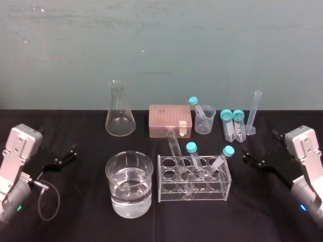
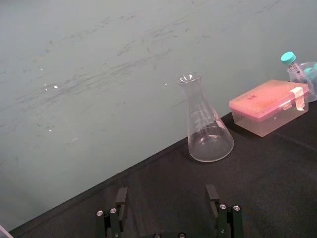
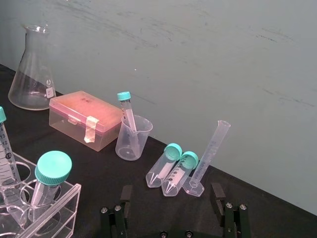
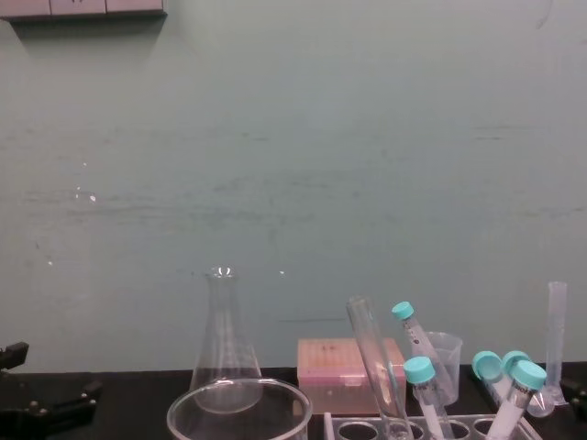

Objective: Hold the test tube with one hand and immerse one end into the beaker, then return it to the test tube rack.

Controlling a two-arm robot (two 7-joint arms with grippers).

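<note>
Fingers of left gripper (image 1: 71,153) and right gripper (image 1: 246,156) spread wide, empty, parked at opposite sides of the black table (image 1: 86,228). Centre: beaker (image 1: 116,192), part-filled with clear liquid; beside it, test tube rack (image 1: 167,195); test tube (image 1: 175,149) leans in a rack hole, uncapped.

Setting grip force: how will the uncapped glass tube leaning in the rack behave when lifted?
The test tube looks like thin smooth glass, so probably fragile and slippery between jaws. It leans loosely in the test tube rack, so a touch will likely tilt it. Slim and seemingly empty, it should be light.
</note>
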